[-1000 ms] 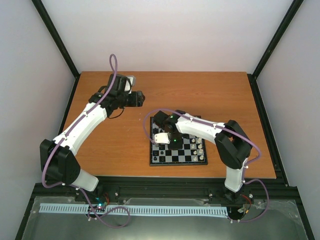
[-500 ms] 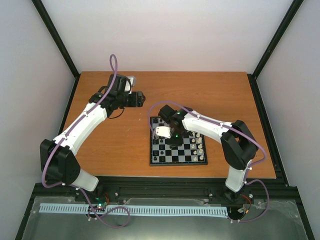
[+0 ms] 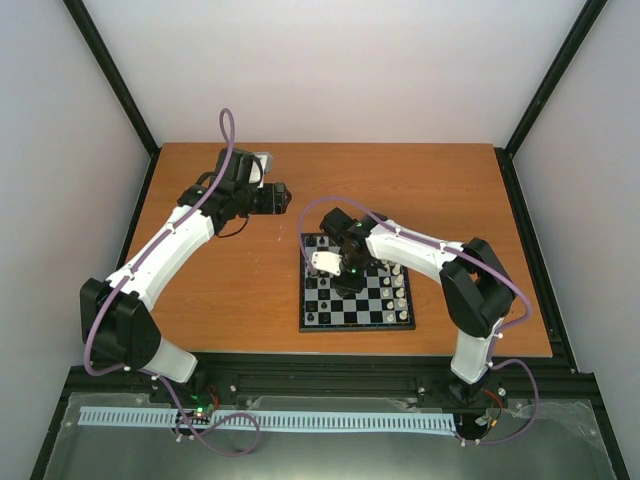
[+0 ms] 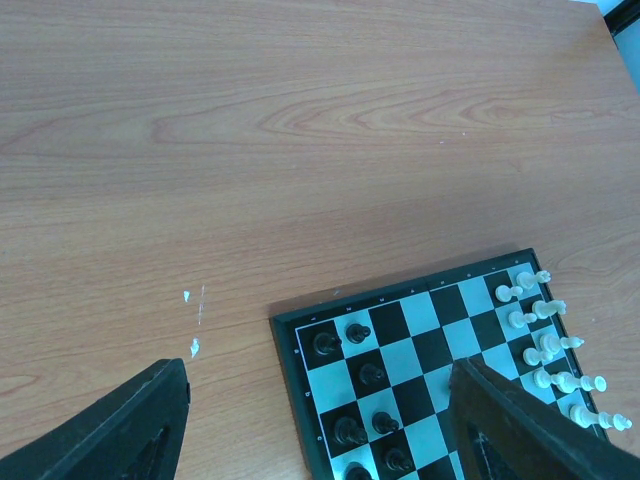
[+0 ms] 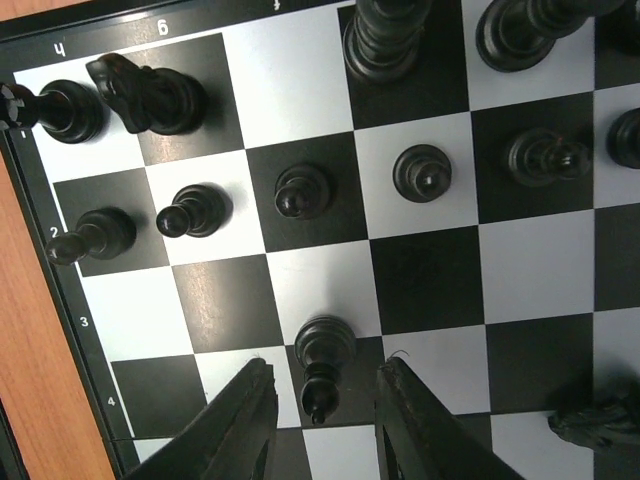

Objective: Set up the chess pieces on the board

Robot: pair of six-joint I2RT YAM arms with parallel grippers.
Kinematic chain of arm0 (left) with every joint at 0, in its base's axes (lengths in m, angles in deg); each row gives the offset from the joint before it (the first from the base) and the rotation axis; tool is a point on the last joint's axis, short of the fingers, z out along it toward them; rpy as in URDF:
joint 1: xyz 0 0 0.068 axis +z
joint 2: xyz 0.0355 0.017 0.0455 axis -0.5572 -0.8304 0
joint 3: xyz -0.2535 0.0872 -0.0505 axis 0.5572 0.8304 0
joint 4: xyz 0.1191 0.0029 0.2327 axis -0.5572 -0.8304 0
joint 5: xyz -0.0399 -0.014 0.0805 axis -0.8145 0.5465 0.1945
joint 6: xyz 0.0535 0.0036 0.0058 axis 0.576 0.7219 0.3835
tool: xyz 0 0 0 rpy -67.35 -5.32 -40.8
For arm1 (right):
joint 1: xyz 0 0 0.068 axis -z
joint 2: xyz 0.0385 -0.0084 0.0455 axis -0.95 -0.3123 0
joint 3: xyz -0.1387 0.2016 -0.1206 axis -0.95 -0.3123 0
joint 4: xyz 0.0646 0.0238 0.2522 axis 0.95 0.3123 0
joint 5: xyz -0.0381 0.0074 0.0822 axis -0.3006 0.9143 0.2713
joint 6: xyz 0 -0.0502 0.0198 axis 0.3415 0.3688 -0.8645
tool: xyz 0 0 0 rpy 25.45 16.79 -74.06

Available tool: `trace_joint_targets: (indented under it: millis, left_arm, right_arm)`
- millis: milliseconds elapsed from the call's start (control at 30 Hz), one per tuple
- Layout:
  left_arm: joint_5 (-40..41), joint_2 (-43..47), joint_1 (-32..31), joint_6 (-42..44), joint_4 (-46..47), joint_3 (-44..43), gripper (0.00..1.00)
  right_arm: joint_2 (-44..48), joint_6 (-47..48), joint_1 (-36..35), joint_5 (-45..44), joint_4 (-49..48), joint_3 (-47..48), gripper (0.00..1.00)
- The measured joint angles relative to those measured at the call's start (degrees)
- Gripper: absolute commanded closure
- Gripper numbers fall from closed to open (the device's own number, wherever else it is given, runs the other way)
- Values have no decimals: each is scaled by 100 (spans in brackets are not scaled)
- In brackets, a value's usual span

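Note:
The board [image 3: 355, 327] lies on the table right of centre. Black chess pieces [image 4: 357, 333] stand along its left side and white ones [image 4: 545, 340] along its right side. My right gripper [image 5: 325, 385] hangs low over the board [image 5: 420, 265], open, its fingers on either side of an upright black piece [image 5: 321, 350] with a gap on both sides. In the top view the right gripper [image 3: 345, 283] is over the board's left half. My left gripper [image 3: 282, 197] is held above the table behind the board's far left corner, open and empty.
Black pawns [image 5: 300, 190] and taller black pieces [image 5: 385, 35] stand just beyond the right gripper. Another dark piece [image 5: 595, 420] shows at the right wrist view's lower right edge. Bare wooden table [image 3: 230, 290] surrounds the board, with frame rails at its edges.
The right wrist has shifted slightly toward the far side of the board, and its elbow has swung right. The left arm has stayed where it was.

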Motion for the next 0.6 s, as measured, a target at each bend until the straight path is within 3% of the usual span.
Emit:
trace_joint_targets:
  millis: [600]
  left_arm:
    - [-72,0,0,0,7,20,27]
  right_arm:
    - [-184,-136,0,-2,-44,-107,80]
